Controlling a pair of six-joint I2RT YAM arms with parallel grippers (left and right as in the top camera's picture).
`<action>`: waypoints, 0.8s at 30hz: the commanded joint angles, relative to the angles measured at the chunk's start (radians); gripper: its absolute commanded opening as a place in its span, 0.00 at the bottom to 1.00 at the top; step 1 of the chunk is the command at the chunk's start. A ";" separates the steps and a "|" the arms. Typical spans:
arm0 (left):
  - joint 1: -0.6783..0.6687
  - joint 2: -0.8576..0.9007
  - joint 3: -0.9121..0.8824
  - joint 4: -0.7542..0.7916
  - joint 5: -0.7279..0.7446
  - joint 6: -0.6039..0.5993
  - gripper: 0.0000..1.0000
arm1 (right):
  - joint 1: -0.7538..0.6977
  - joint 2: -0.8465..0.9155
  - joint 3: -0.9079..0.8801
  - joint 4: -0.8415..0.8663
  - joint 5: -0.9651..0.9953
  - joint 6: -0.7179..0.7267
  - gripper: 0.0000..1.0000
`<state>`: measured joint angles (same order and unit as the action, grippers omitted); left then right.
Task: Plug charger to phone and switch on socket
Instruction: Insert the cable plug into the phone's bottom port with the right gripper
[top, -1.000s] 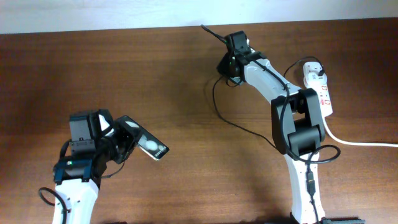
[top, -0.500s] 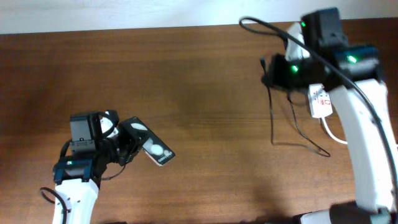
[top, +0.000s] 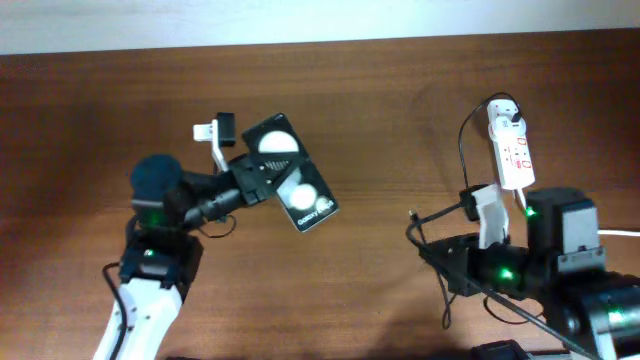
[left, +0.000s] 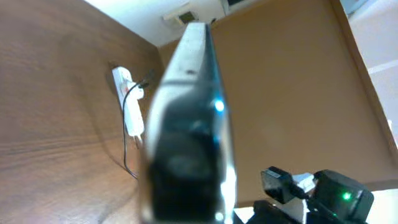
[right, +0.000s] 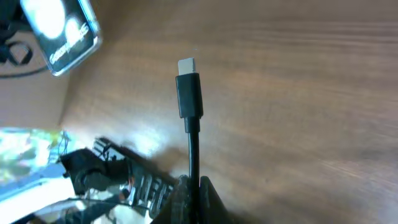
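Table (top: 400, 100): bare wood, far edge runs along the top of the overhead view. The middle is free, with a wide open strip between the two arms. Socket (top: 510, 150) sits at the far right, near that edge, with the charger (top: 462, 160) adapter head (top: 505, 112) at its far end. Phone (top: 290, 185) is left of centre, tilted, glossy face up, and edge-on in the left wrist view. Left gripper (top: 255, 175) is clamped on its near-left side. Right gripper (right: 191, 190) pinches the cable just behind the plug (right: 188, 93), metal tip free and aimed toward the phone, well apart from it.
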<state>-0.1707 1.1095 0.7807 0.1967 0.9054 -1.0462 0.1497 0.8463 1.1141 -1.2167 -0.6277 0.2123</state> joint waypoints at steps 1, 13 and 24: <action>-0.013 0.138 0.013 0.092 0.054 -0.170 0.00 | 0.096 -0.009 -0.017 0.069 -0.041 -0.051 0.04; -0.012 0.547 0.013 0.753 0.303 -0.513 0.00 | 0.668 0.243 -0.017 0.303 0.505 0.306 0.04; -0.011 0.547 0.013 0.775 0.314 -0.513 0.00 | 0.681 0.260 -0.016 0.369 0.554 0.444 0.04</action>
<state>-0.1822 1.6638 0.7803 0.9463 1.1980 -1.5532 0.8230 1.1080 1.0954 -0.8505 -0.0757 0.6289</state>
